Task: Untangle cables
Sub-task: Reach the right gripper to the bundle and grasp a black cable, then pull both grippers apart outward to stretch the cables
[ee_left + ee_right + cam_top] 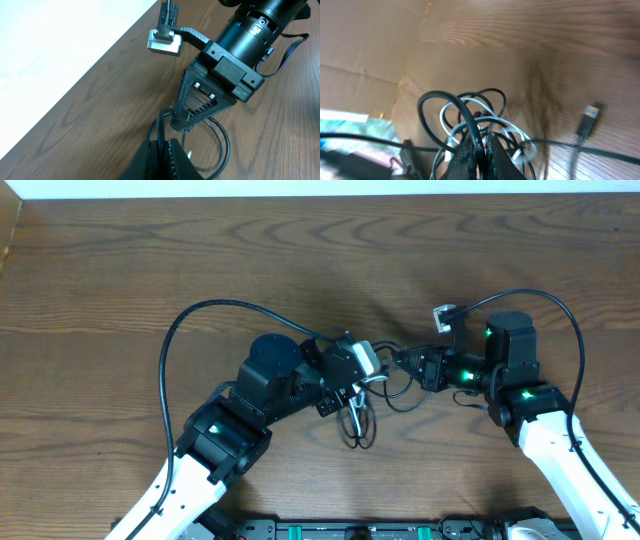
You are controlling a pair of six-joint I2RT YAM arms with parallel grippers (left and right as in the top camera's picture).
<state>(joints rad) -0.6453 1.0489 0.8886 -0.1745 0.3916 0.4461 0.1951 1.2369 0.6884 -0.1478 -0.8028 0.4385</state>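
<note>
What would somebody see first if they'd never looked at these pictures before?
The knot of thin black and white cables, looping in the middle of the brown wooden table. The left gripper and the right gripper each pinch it, coming from opposite sides. A small dark plug lies on the wood, apart from the knot.

Black and white cables (472, 112), wood-grain table (300, 250)

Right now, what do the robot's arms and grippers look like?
The left arm and right arm have white lower links and black joint housings with green lights. A thick black wire loops beside each. The left gripper and right gripper are black; the right's tapered fingers look ribbed, with a small silver box beside it.
</note>
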